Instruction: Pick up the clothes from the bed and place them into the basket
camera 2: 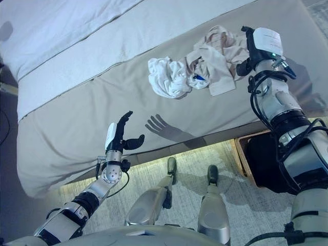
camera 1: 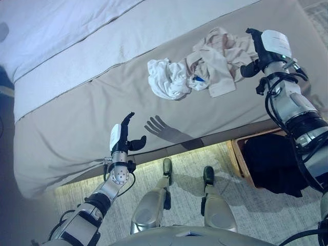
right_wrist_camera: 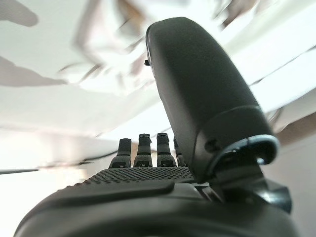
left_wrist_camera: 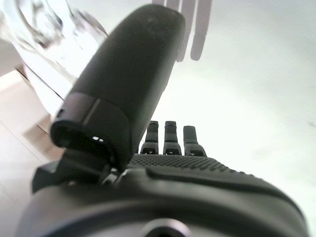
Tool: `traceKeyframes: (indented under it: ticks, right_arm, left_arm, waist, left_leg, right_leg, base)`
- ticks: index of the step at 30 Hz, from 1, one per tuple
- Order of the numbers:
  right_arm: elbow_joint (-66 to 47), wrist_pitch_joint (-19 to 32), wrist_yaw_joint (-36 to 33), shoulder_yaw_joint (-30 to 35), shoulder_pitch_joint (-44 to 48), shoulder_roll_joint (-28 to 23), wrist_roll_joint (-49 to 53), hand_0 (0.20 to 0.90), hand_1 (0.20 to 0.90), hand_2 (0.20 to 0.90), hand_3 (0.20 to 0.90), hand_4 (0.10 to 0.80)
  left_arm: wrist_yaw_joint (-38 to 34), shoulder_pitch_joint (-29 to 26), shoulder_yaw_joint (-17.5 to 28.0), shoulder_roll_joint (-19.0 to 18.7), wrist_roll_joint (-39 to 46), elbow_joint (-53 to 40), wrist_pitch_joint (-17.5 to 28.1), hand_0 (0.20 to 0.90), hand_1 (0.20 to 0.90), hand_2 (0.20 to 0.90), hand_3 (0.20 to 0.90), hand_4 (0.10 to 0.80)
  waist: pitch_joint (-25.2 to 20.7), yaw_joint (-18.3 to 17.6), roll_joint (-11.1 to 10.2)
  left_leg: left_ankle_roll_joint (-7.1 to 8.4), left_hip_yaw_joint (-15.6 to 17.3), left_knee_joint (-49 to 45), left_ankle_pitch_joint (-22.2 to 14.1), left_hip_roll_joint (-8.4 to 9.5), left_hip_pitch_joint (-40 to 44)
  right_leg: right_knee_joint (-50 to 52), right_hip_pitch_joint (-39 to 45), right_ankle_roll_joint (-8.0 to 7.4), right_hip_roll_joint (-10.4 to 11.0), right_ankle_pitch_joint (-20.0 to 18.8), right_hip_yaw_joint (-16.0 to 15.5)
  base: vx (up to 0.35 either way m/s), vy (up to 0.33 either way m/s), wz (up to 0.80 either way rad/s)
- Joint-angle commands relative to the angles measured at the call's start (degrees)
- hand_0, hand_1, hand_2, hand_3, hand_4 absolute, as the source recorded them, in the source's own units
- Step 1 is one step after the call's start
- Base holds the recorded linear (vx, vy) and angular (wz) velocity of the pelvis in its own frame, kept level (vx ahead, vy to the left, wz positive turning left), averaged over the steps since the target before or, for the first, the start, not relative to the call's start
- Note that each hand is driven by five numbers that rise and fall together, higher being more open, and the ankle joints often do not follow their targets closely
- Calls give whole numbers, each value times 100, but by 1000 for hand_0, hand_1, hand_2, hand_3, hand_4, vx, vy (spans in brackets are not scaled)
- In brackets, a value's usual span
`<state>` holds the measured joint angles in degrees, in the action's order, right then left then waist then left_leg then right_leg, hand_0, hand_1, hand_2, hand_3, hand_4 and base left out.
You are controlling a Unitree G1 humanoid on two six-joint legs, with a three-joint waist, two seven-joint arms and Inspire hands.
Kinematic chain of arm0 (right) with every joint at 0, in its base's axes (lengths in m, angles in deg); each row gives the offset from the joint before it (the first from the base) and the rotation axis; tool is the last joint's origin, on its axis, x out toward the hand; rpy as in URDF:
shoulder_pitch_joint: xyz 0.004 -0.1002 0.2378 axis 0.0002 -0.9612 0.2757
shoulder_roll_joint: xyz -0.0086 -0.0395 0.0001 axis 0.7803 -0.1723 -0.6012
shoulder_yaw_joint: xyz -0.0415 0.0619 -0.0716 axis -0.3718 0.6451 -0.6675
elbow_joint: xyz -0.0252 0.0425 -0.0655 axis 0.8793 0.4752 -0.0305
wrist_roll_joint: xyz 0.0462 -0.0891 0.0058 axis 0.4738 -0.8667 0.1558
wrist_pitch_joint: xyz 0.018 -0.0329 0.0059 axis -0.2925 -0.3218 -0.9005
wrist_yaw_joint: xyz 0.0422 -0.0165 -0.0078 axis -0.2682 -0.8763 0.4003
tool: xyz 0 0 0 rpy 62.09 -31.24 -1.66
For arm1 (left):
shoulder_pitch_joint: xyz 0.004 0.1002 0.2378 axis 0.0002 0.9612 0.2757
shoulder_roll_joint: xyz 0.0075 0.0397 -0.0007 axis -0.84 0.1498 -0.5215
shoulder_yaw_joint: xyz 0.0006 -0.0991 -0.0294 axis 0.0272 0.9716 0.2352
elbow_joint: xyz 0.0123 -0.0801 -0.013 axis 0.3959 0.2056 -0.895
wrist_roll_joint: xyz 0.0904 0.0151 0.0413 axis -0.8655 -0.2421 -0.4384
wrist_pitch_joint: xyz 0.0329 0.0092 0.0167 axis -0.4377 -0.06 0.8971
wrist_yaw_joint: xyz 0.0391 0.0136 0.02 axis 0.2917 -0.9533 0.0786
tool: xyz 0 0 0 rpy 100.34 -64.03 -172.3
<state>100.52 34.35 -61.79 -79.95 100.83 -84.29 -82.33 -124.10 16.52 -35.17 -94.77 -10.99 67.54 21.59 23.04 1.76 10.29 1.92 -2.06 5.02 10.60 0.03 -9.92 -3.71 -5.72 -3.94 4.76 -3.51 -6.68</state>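
A heap of clothes lies on the beige bed (camera 1: pixel 77 118): a crumpled white garment (camera 1: pixel 166 77) and beige garments (camera 1: pixel 220 59) beside it to the right. My right hand (camera 1: pixel 259 51) is open at the right edge of the beige garments, fingers straight, holding nothing; its wrist view (right_wrist_camera: pixel 148 173) shows the straight fingers over pale cloth. My left hand (camera 1: pixel 123 136) is open and empty above the bed's front edge, well to the left of the clothes; it also shows in its wrist view (left_wrist_camera: pixel 168 168). The basket (camera 1: pixel 237 151) stands on the floor at the lower right.
A dark garment (camera 1: pixel 271 161) lies in the basket. A white duvet (camera 1: pixel 51 31) covers the far part of the bed. Patterned carpet (camera 1: pixel 184 169) runs along the bed's front edge.
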Motion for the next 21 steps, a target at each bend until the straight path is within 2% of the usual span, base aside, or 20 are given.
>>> traceKeyframes:
  ticks: [1, 8, 12, 15, 17, 21]
  right_arm:
    - [129, -190, -185, -468, 1442, -146, -316, 900, 900, 900, 900, 800]
    - [966, -543, -137, -711, 2008, -80, -249, 900, 900, 900, 900, 800]
    - [1307, -539, -139, -812, 2187, -95, -142, 900, 900, 900, 900, 800]
    - [1638, -540, -78, -909, 2373, -84, -262, 900, 900, 900, 900, 800]
    - [1990, -633, 23, -1012, 2575, -119, -445, 900, 900, 900, 900, 800]
    - [2186, -784, 70, -1067, 2711, -145, -314, 900, 900, 900, 900, 800]
  left_arm:
    - [-158, -310, -164, -237, 181, -351, 521, 900, 900, 900, 900, 800]
    - [-95, -432, -251, -465, 268, -603, 577, 900, 900, 900, 900, 800]
    - [-50, -486, -322, -522, 309, -626, 575, 900, 900, 900, 900, 800]
    - [-68, -525, -385, -516, 424, -638, 657, 900, 900, 900, 900, 800]
    - [-227, -525, -404, -464, 500, -748, 738, 900, 900, 900, 900, 800]
    - [-387, -527, -400, -514, 487, -910, 797, 900, 900, 900, 900, 800]
  waist:
    - [-124, 113, -183]
    - [240, 356, -109]
    - [352, 396, -55]
    - [422, 419, 47]
    - [497, 432, 186]
    - [557, 454, 280]
  left_leg:
    - [-116, -99, -196, -515, 331, -70]
    - [-206, -183, -573, -478, 440, -599]
    - [-228, -203, -675, -446, 454, -780]
    - [-224, -221, -701, -378, 464, -919]
    - [-209, -227, -717, -304, 460, -1075]
    - [-194, -232, -686, -233, 447, -1188]
  right_leg:
    - [1176, -867, 240, 112, 266, 91]
    - [1572, -1321, 251, 151, 333, -57]
    - [1730, -1514, 256, 140, 357, -68]
    - [1834, -1659, 272, 126, 381, -55]
    - [1977, -1848, 280, 118, 427, -55]
    - [2076, -1999, 295, 92, 470, -80]
  base:
    - [-24, 41, 17]
    - [-38, -28, 13]
    - [-5, -47, 8]
    - [17, 6, -2]
    - [9, 1, -8]
    - [3, -28, -2]
